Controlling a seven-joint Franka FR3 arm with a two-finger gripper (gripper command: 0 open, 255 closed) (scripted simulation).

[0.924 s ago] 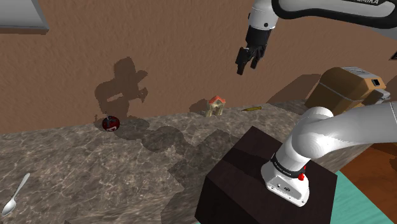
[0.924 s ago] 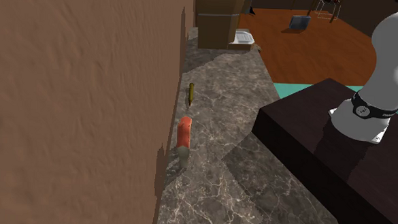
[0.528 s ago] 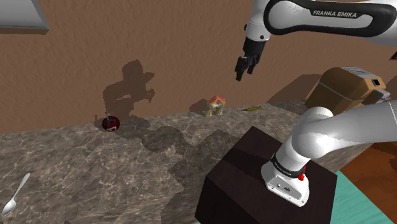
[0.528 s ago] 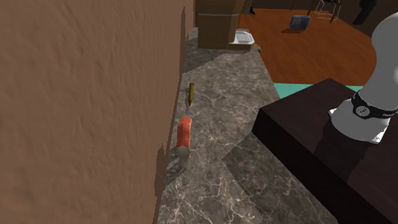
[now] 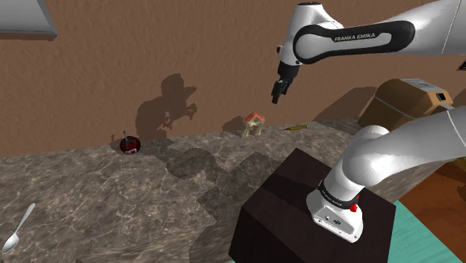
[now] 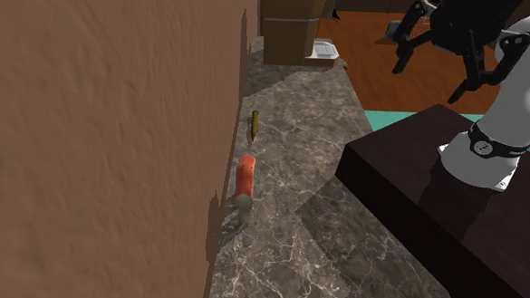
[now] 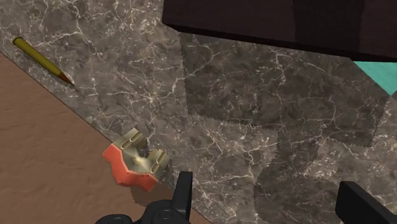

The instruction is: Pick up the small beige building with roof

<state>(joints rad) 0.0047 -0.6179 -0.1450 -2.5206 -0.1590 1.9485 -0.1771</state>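
Approach stage: the gripper [image 5: 278,90], fingers standing wide apart and empty, is hovering well above the small beige building [image 5: 254,124] with a red roof, which is sitting on the marbled countertop [image 5: 112,194] against the brown wall [image 5: 149,45]. A good descent would be centring over the roof and straddling it clear of the wall. A rifle cartridge is lying nearby.

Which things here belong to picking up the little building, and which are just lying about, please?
Job: small beige building with orange-red roof; open black two-finger gripper.
Lying about: olive-yellow rifle cartridge; silvery spoon; small red-and-dark round object; brown box.
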